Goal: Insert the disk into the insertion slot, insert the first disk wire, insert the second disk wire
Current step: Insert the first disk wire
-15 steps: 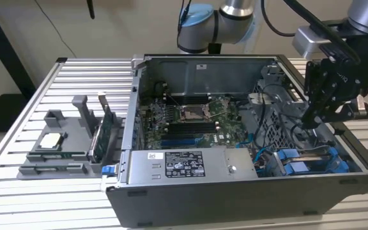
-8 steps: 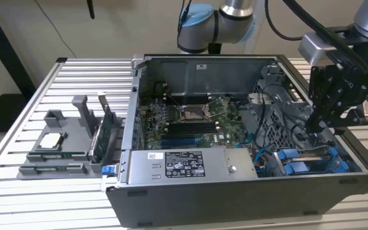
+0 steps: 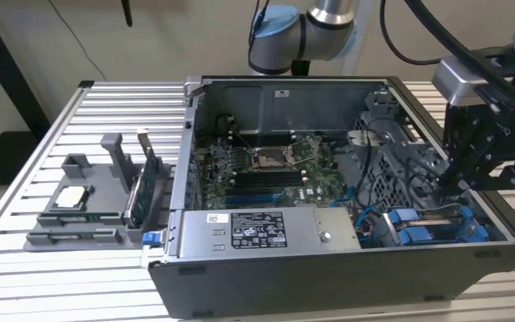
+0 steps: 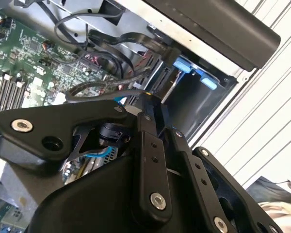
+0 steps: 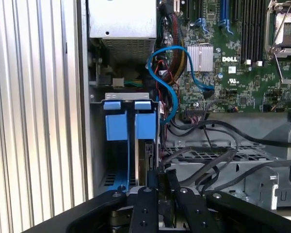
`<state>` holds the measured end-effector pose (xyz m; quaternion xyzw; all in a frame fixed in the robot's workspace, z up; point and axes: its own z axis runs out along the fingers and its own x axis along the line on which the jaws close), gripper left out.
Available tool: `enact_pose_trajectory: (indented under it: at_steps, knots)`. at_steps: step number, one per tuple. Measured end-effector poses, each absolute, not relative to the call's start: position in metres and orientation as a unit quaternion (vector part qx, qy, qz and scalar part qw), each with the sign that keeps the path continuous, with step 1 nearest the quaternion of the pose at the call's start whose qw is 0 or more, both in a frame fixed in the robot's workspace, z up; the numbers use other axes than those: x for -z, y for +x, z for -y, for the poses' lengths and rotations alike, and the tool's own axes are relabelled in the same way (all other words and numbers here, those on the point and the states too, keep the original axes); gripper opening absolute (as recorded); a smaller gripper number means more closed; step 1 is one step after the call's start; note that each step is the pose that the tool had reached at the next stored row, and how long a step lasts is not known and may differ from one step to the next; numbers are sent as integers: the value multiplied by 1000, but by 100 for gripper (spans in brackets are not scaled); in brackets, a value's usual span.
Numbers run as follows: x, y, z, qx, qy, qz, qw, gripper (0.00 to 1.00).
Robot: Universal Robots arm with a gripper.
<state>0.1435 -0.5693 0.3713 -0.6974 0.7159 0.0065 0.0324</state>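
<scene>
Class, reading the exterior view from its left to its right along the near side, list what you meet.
Grey parts holder → upright green card → labelled power supply box → blue disk carriers in the case.

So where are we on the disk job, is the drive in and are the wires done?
Done, it seems: the disk, in its blue carrier, sits down inside the drive bay. In hand: the gripper is low beside that bay, among the loose black cables. Left: I can't see either disk wire plugged in, so count both as open.
</scene>
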Motion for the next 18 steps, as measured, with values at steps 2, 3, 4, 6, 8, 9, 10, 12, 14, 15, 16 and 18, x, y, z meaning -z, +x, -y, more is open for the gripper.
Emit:
enact_pose_trajectory:
  at_steps: [2,3,4,6,8,9,10,12,14,15,16,18]
  knots:
    - [-370,145,571,-6,-697,-716,32,19]
    - [-369,146,572,-7,-697,-716,32,19]
    - [-368,146,572,-7,-697,-716,32,19]
    - [-368,147,573,-7,-697,-716,32,19]
    - [-368,147,573,-6,-697,-716,32,19]
    - [-368,147,573,-6,-697,-716,32,19]
    - [-368,147,573,-6,-697,-716,32,19]
    - [-367,147,573,-7,-697,-716,33,19]
    - [-366,148,573,-7,-697,-716,32,19]
    - [-365,148,573,-7,-697,-716,32,19]
    - [-364,149,573,-8,-697,-716,31,19]
    - [-361,151,573,-8,-697,-716,31,19]
